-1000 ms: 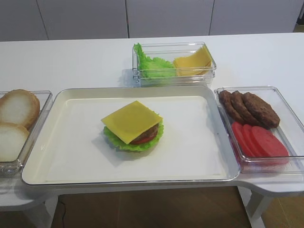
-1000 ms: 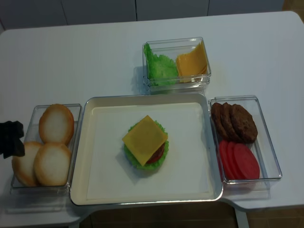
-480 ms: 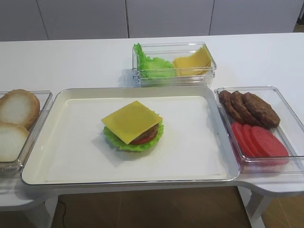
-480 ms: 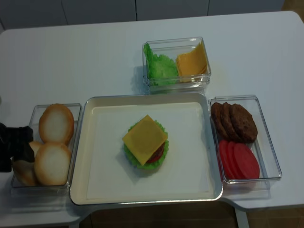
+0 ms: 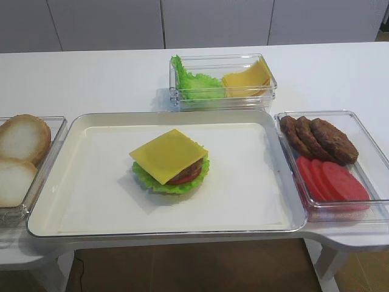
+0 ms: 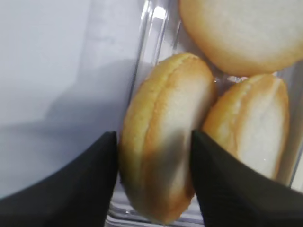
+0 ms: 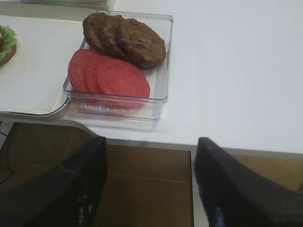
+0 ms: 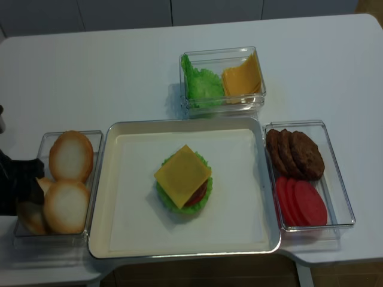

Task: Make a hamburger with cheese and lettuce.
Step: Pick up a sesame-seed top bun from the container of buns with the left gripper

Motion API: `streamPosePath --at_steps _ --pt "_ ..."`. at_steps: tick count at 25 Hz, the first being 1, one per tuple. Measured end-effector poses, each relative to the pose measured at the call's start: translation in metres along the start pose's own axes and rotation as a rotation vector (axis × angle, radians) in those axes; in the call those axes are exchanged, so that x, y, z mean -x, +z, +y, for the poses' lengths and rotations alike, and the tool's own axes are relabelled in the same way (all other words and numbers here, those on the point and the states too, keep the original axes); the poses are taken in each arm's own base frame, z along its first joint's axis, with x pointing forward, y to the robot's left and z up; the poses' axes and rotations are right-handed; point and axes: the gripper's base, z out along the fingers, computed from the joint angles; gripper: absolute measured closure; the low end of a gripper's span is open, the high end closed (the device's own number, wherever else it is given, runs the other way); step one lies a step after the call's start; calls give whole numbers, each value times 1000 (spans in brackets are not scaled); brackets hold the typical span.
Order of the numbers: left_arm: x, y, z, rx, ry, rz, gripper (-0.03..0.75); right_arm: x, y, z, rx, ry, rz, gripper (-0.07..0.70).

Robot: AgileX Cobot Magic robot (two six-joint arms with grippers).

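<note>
The left gripper [image 6: 154, 175] is seen in the left wrist view lowered into a clear bun container [image 8: 42, 143], its two dark fingers [image 6: 80, 184] set on either side of a bun half [image 6: 165, 142] standing on edge. Both fingers appear pressed against the bun's sides, so the bun is taken as gripped. Two more bun halves [image 6: 251, 123] lie just beyond and right of the claw in the same container.

The right gripper [image 7: 149, 189] is held open, nothing between its fingers, above the table's near edge. Ahead of it and slightly left, a clear tray [image 7: 161, 71] is seen holding brown patties [image 7: 139, 42] at the far end and red tomato slices [image 7: 111, 75] at the near end.

The hamburger [image 8: 183, 179] is placed well to the right of the left claw, on the white tray [image 8: 239, 227]. The cheese [image 8: 182, 174] lies on top, without a bun; the lettuce [image 8: 170, 203] rings its base. Spare lettuce and cheese are kept in a clear box [image 8: 222, 106] beyond the tray.
</note>
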Motion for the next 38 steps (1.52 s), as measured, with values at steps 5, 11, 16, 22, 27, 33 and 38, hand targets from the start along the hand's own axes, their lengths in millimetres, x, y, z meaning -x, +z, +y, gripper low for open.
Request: streamPosePath --at_steps 5,11,16,22,27,33,38 --pt "1 2 1 8 4 4 391 0 0 0 0 0 0 185" --pt "1 2 2 17 11 3 429 0 0 0 0 0 0 185" --pt "1 2 2 22 14 1 494 0 0 0 0 0 0 185" --pt "1 2 2 24 15 0 531 0 0 0 0 0 0 185" --pt "1 2 2 24 15 0 532 0 0 0 0 0 0 185" --pt "0 -2 2 22 17 -15 533 0 0 0 0 0 0 185" --pt "-3 -12 1 19 22 -52 537 0 0 0 0 0 0 185"
